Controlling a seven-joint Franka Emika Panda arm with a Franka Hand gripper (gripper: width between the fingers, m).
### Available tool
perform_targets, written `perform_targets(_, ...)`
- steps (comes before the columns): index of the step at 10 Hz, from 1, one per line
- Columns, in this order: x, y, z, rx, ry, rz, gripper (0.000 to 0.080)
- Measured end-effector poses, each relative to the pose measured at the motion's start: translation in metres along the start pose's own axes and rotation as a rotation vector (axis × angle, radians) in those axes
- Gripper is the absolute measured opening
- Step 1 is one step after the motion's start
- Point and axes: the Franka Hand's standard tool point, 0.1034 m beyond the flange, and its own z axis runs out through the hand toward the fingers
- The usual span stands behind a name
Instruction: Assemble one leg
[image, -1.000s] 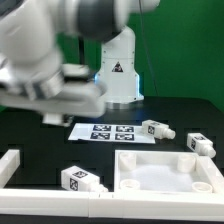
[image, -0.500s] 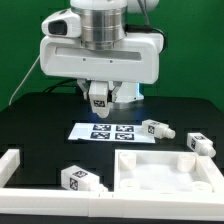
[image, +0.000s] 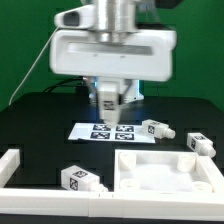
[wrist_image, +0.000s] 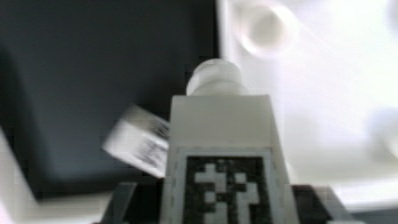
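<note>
Nearest, a blocky white tagged loose leg (image: 82, 180) lies on the black table beside the rimmed square panel (image: 170, 172). Behind them lies the flat marker board (image: 105, 131). Above the board, the gripper (image: 107, 98) is closed tight on the leg (image: 107, 103), round stub pointing away from the wrist.

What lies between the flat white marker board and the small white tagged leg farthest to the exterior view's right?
Another small white tagged leg lies there on the black table; the exterior view shows it.

We find the exterior view bright and even, wrist view blurred, leg (wrist_image: 217, 150) soft (white panel (wrist_image: 329, 120) washed out).
</note>
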Motion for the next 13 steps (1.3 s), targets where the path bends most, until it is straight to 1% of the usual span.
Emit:
perform_targets(1,0.005,-0.034,-0.002,0.016,0.113,-0.033,0.0278)
perform_targets(2,0.003,-0.053,-0.002,0.035,0.194,-0.051,0.0278)
perform_targets(3,0.002,-0.050,0.000,0.042,0.256,-0.048,0.0278)
perform_targets(4,0.001,-0.048,0.002,0.042,0.273,-0.040,0.0278)
perform_targets(5,0.001,-0.050,0.002,0.044,0.284,-0.042,0.0278)
perform_targets(7,0.003,-0.052,0.003,0.042,0.284,-0.058,0.0278)
perform_targets(8,0.018,-0.062,0.008,0.037,0.300,-0.096,0.0278)
perform_targets(9,0.032,-0.079,0.016,0.035,0.316,-0.126,0.0278)
perform_targets(10,0.041,-0.094,0.028,0.034,0.332,-0.153,0.0278)
perform_targets(11,0.041,-0.097,0.039,0.031,0.343,-0.163,0.0278)
perform_targets(12,0.039,-0.094,0.043,0.029,0.348,-0.156,0.0278)
perform_targets(13,0.040,-0.095,0.042,0.029,0.350,-0.158,0.0278)
